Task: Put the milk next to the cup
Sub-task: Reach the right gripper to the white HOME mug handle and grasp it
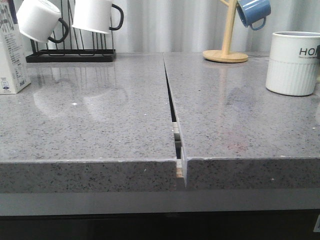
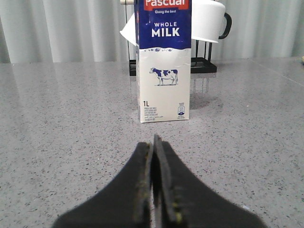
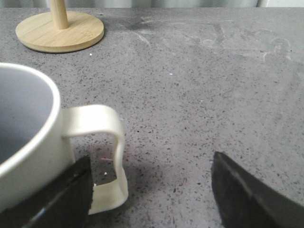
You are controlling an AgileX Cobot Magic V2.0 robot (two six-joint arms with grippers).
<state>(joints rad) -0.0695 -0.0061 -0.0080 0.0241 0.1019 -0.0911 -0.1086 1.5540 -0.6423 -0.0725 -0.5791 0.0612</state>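
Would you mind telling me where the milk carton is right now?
The milk stands upright at the far left edge of the front view, just left of the black mug rack, across the table from the cup.

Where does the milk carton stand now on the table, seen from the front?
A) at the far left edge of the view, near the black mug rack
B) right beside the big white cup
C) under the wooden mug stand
A: the milk carton stands at the far left by the black mug rack, while the big white cup is far right.
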